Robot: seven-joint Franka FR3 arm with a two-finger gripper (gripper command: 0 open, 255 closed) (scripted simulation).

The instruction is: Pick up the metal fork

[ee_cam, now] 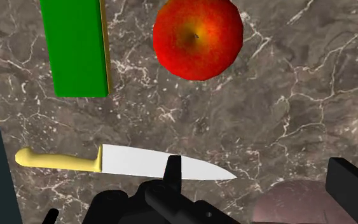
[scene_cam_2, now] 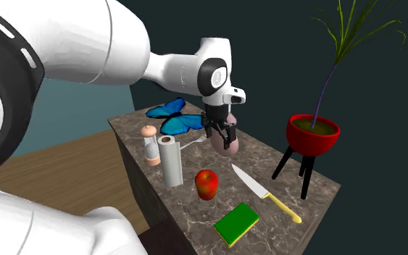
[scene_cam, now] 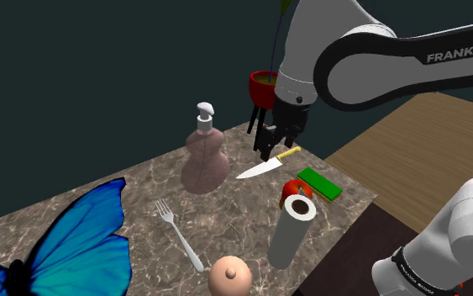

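The gripper (scene_cam: 275,146) hangs open and empty just above the knife (scene_cam: 265,166), with its two fingers apart over the marble tabletop (scene_cam: 146,178). The grey fork (scene_cam: 180,236) lies flat on the tabletop, well apart from the gripper. It is between the blue butterfly (scene_cam: 75,244) and the paper roll (scene_cam: 291,231).

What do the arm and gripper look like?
The arm is glossy white with rounded links and dark bands at the joints; one band carries pale FRANKA lettering. The gripper is all black, with two blocky fingers.
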